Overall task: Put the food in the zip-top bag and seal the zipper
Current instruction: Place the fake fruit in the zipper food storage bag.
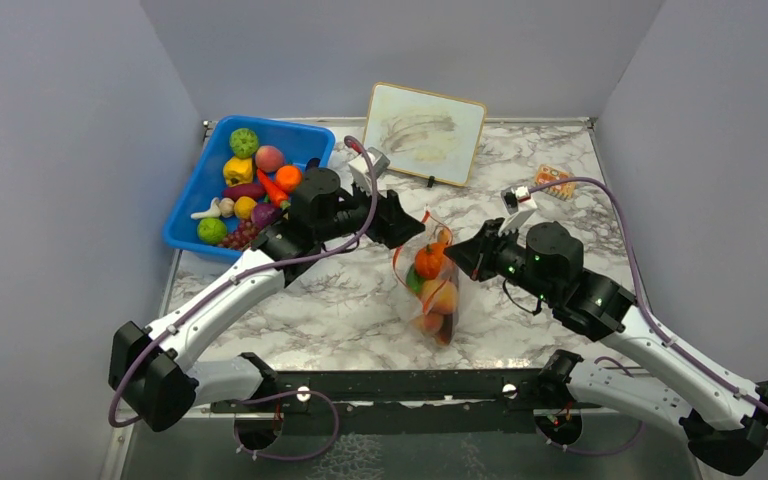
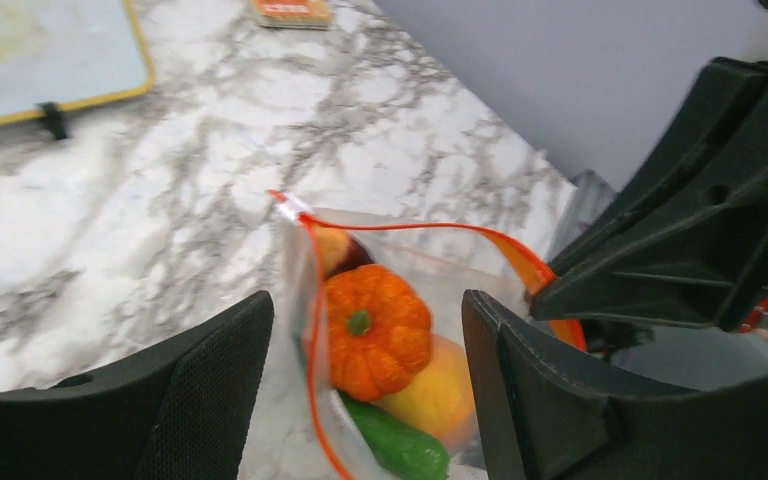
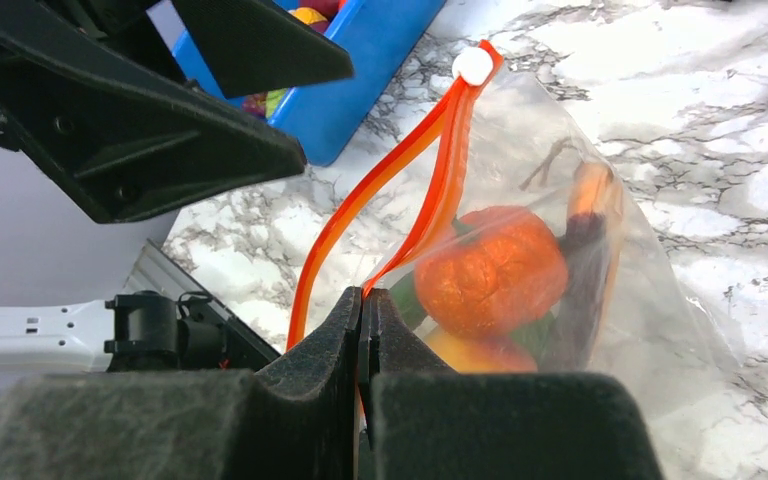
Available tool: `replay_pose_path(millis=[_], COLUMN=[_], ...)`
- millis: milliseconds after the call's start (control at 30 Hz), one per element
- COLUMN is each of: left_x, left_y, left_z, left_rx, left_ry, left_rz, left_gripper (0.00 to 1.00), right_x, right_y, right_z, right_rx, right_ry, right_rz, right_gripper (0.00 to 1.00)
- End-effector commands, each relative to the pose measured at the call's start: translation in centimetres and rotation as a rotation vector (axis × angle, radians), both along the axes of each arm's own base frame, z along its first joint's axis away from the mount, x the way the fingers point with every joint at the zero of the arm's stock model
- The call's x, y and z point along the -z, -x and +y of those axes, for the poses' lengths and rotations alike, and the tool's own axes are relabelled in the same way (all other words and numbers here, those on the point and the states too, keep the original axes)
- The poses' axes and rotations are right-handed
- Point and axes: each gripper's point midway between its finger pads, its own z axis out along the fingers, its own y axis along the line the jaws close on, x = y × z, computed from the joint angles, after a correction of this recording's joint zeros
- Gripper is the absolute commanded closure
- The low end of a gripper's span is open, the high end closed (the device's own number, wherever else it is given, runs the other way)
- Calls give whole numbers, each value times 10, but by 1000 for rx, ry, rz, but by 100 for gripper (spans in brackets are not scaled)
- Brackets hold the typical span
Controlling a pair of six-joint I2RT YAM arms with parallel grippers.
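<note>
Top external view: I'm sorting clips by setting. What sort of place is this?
Probably a robot test cell, not a kitchen: plain grey walls box in a marble-patterned table, two robot arms are mounted at its near edge, and a blue bin holds toy food.

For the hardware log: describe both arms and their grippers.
The left arm and right arm have white links, black joints and a purple cable alongside. The left gripper and right gripper have black wedge-shaped fingers; green lights dot the right wrist.
</note>
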Motion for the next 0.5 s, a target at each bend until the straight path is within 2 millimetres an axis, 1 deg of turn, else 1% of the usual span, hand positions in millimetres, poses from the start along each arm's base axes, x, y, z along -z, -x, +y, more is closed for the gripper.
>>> replay_pose_path(millis=[0, 133, 233, 333, 433, 467], left_x=[-3, -3, -3, 0, 10, 17], left_y=[-26, -49, -71, -93, -116, -124], left_z=[33, 62, 92, 121, 155, 168], left_rx=[-178, -326, -465, -564, -649, -679], left_ry=[-185, -309, -409, -504, -574, -592], left_rz=[-137, -203, -254, -275, -239, -214], left_gripper=[29, 29, 28, 28, 26, 25], right_x=[-22, -27, -31, -31, -30, -29], right_y=[-6, -3, 0, 2, 4, 5], right_z=[-6, -6, -5, -4, -3, -2], right_rx=[32, 13, -1, -14, -29, -32], right_ry=[-13, -18, -34, -42, -42, -42], right_rz=[-85, -98, -110, -113, -109, -107], right_gripper=[99, 99, 99, 99, 99, 99])
